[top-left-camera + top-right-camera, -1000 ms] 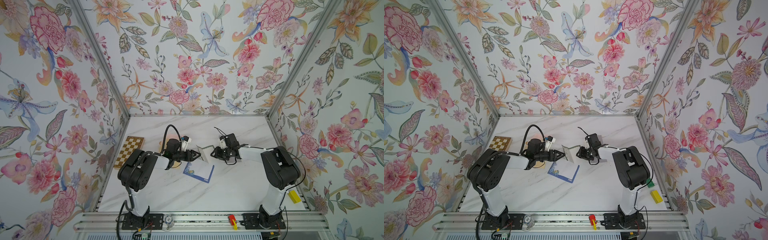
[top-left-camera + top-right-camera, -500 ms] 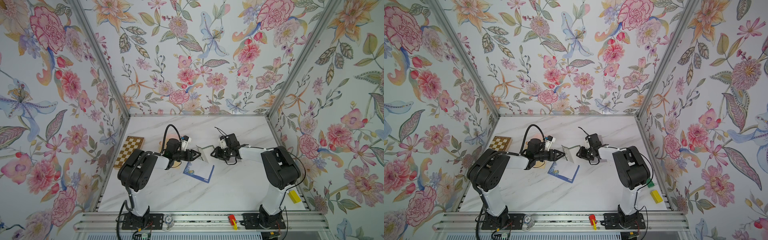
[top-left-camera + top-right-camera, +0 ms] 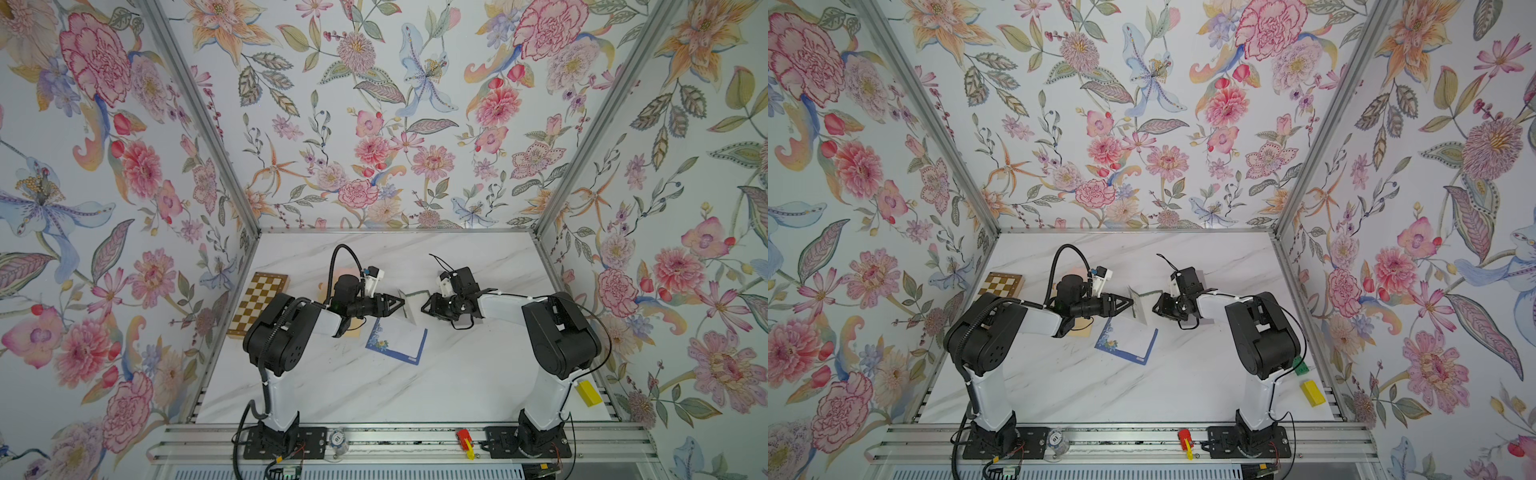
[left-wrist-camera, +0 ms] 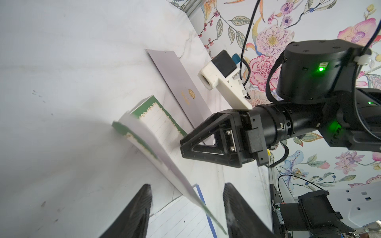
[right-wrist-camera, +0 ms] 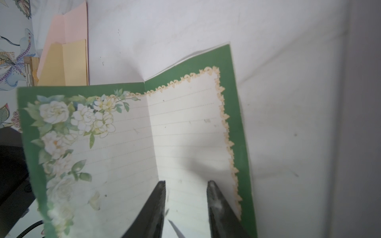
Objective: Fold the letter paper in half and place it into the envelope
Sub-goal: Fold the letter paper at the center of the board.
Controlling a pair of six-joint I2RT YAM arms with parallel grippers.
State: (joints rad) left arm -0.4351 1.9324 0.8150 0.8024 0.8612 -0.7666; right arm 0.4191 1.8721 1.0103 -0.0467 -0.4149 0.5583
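With the green letter paper (image 5: 185,127) half-creased, one leaf flat at the parted fingertips of my right gripper (image 5: 186,182) and the other rising between the parted, unclamped fingers of my left gripper (image 4: 187,186), I'd pin the flat leaf and sweep the raised one over, edges matched.

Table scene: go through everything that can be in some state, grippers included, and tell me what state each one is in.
Green letter paper: creased and partly folded, one half raised.
Blue letter paper: lying flat on the table.
Envelope: lying flat, nothing sticking out.
Chessboard: lying flat.
Left gripper: open, the raised paper edge between its fingers, not pinched.
Right gripper: open, pointing at the paper's inside.
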